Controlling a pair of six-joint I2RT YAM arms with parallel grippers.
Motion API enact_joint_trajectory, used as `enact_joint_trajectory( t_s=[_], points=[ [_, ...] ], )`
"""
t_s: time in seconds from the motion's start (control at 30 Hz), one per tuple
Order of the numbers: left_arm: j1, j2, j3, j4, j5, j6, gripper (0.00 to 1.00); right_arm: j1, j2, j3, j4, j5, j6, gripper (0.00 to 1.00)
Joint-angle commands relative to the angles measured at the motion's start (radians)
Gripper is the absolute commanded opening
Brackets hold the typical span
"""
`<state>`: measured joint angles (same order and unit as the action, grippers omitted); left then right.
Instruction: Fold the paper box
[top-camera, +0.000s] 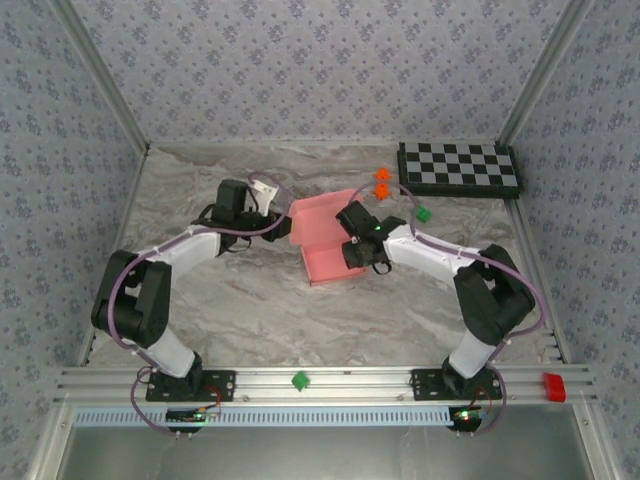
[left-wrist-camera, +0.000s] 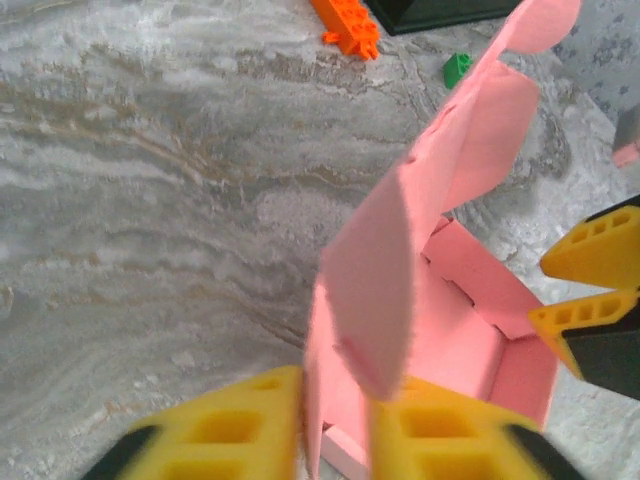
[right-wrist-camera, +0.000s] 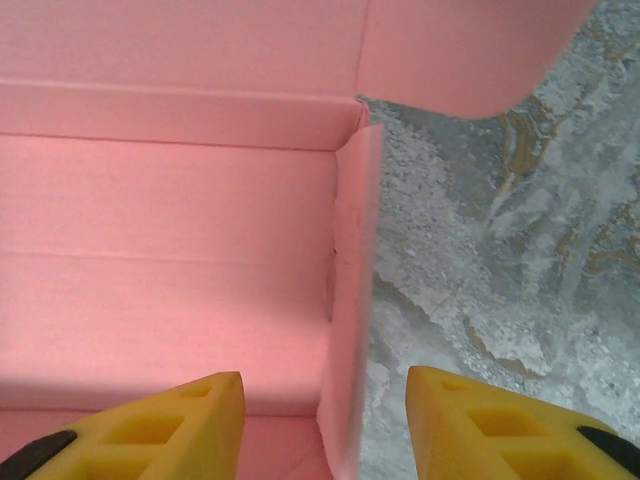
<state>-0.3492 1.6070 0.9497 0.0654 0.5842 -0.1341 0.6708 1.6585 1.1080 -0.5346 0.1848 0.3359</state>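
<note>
Since the paper box (top-camera: 322, 248) is thin pink card, I judge it light, springy along its creases and easily dented, so holds belong on wall edges close to a fold, not mid-flap. It lies half formed on the marble tabletop (top-camera: 250, 310) between the arms, with its tall lid flap raised. The left gripper (left-wrist-camera: 338, 388) straddles one upright wall, jaws slightly apart; whether they pinch it I cannot tell. The right gripper (right-wrist-camera: 325, 378) stands open astride another side wall, touching neither face.
</note>
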Motion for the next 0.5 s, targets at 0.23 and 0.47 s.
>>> enact_joint_trajectory(
  t_s=[0.23,0.47],
  points=[
    [-0.005,-0.091,0.048,-0.047,-0.060,0.064,0.52,-0.075,-0.170,-0.121,0.103,-0.042,0.056,0.48],
    [0.026,-0.165,0.086,-0.155,-0.185,0.056,0.54,-0.149,-0.236,-0.190,0.129,-0.080,0.069,0.48]
  ],
)
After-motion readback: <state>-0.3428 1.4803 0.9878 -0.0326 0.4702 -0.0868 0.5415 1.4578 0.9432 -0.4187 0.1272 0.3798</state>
